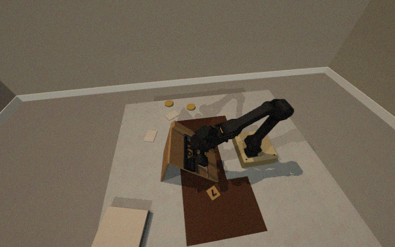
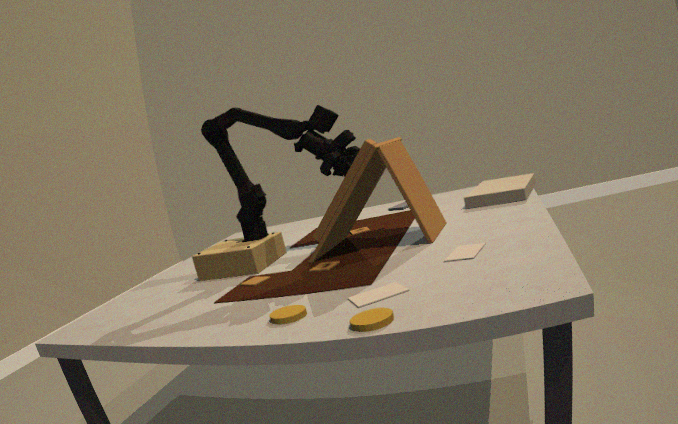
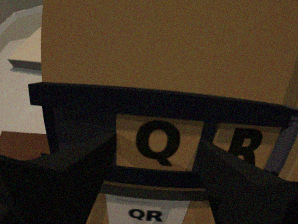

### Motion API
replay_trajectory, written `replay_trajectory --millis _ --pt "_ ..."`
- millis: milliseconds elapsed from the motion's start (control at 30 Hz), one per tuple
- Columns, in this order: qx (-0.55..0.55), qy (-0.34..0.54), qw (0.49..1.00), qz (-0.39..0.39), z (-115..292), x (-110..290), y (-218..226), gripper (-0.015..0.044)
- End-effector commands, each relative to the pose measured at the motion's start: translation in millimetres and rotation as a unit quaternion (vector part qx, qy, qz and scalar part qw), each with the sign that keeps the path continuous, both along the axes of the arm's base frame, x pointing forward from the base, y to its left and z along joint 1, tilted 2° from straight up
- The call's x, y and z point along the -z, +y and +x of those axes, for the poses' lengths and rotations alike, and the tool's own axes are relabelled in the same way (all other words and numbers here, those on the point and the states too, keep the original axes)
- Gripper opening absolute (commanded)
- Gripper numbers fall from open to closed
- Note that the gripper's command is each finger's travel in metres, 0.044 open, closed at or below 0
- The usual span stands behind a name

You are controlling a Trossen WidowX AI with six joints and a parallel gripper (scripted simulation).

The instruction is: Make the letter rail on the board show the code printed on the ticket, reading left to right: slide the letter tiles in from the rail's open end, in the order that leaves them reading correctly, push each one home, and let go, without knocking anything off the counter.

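Note:
A tent-shaped wooden board (image 1: 173, 148) (image 2: 416, 190) (image 3: 166, 30) stands on a brown mat (image 1: 224, 214) (image 2: 352, 263). Its dark letter rail (image 3: 133, 100) holds a Q tile (image 3: 158, 141) and, a narrow gap to its right, an R tile (image 3: 246, 144). The white ticket (image 3: 145, 215) below the rail reads QR. My gripper (image 3: 157, 141) (image 1: 198, 153) (image 2: 334, 167) is pressed against the board's face and shut on the Q tile, one finger on each side. An L tile (image 1: 213, 193) lies loose on the mat in front of the board. More tan tiles (image 2: 324, 265) (image 2: 255, 280) lie on the mat.
Two yellow discs (image 1: 169, 103) (image 1: 190, 106) (image 2: 287, 313) (image 2: 371, 319) and two pale cards (image 1: 172, 115) (image 1: 150, 135) lie beyond the board. A flat pale box (image 1: 120, 226) (image 2: 500, 190) sits at a table corner. The arm's base block (image 1: 265, 158) (image 2: 236, 257) stands beside the mat.

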State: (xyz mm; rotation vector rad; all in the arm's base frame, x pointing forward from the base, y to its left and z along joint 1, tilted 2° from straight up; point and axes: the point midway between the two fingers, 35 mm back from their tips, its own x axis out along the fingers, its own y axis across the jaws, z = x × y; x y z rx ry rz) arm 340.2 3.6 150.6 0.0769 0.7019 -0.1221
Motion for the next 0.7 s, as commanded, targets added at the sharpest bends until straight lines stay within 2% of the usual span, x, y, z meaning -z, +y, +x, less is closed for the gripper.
replay_trajectory --millis 0,100,467,667 --pt "-0.003 0.001 1.0 0.001 -0.8 1.1 -1.4 0.0" --pt "-0.003 0.001 1.0 0.001 -1.0 1.2 -3.0 0.0" --pt "-0.003 0.001 1.0 0.001 -3.5 -2.4 -1.8 0.0289" --pt "-0.003 0.001 1.0 0.001 -8.5 -7.1 -1.1 0.0295"
